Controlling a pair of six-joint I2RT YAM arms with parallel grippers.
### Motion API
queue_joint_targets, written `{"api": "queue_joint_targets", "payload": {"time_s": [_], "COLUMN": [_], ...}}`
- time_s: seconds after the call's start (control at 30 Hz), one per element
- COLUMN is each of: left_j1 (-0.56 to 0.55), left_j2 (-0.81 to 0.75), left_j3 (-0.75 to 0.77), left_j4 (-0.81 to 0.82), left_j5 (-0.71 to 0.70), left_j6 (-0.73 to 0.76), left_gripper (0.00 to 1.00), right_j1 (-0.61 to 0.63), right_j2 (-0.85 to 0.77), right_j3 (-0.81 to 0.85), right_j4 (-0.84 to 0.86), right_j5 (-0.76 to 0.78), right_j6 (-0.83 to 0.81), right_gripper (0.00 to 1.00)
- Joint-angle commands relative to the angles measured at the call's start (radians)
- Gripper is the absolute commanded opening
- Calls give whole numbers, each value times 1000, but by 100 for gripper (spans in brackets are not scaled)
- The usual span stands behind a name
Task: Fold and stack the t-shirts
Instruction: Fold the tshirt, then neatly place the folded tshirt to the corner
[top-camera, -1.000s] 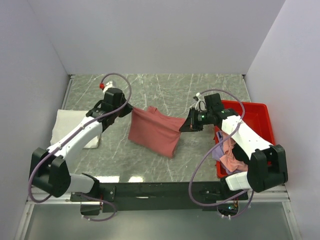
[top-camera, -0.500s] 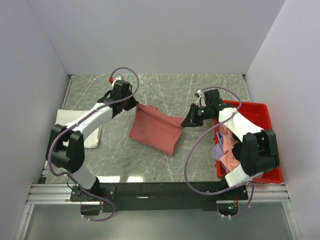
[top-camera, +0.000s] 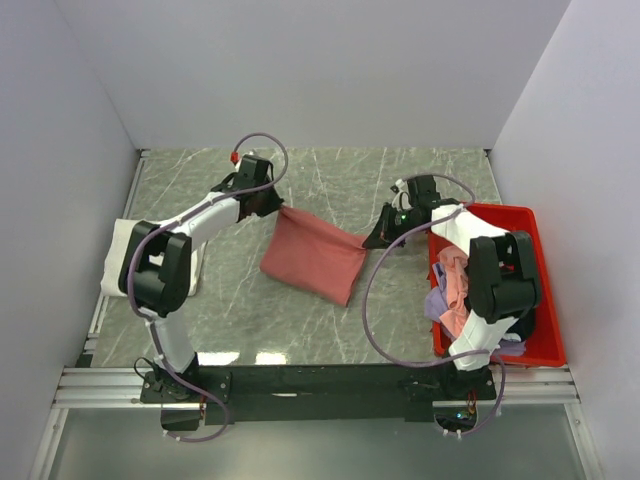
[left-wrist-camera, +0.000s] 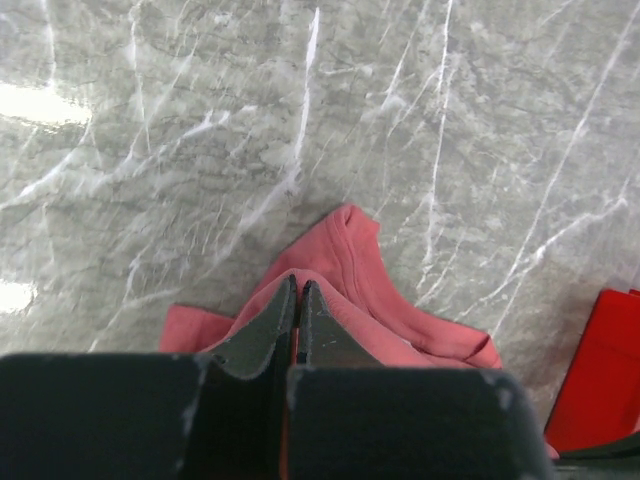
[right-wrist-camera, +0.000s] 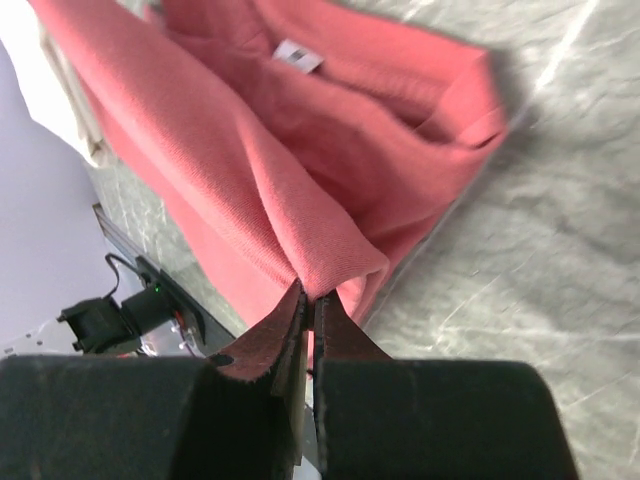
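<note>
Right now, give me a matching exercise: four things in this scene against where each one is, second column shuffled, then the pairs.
1. dusty red t-shirt
2. white t-shirt
3. light pink t-shirt
4. red plastic tray

A. inside the tray
B. on the right side of the table
C. pinched by the left end effector and the right end effector
D. flat on the table's left side

Pairs: 1-C, 2-D, 3-A, 4-B

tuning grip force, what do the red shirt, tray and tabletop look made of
Red shirt: soft matte knit, likely cotton; it sags and creases.
Tray: rigid smooth plastic, apparently; straight moulded walls.
Tabletop: grey veined marble look, glare patches; stone or laminate, unclear.
</note>
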Motion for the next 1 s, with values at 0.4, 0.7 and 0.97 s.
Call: {"api": "queue_joint_targets", "payload": {"time_s": [0.4,0.7,0.97], "left_j1": [16,2,-94], "left_j2": [59,-177,-282], "left_j3": [132,-116,-319], "left_j4": [-20,61,142], "left_j5": [22,118,157], "left_j6": [20,-28,-92], "left_gripper": [96,100,100], "right_j1": [-50,43,224], "right_j2": [50,-158,-212], "right_j3": [140,-10,-138], "right_j4": [44,67,224], "right_j5": [29,18,-22], "right_j6": [-3,6,110], "right_gripper": [77,82,83]}}
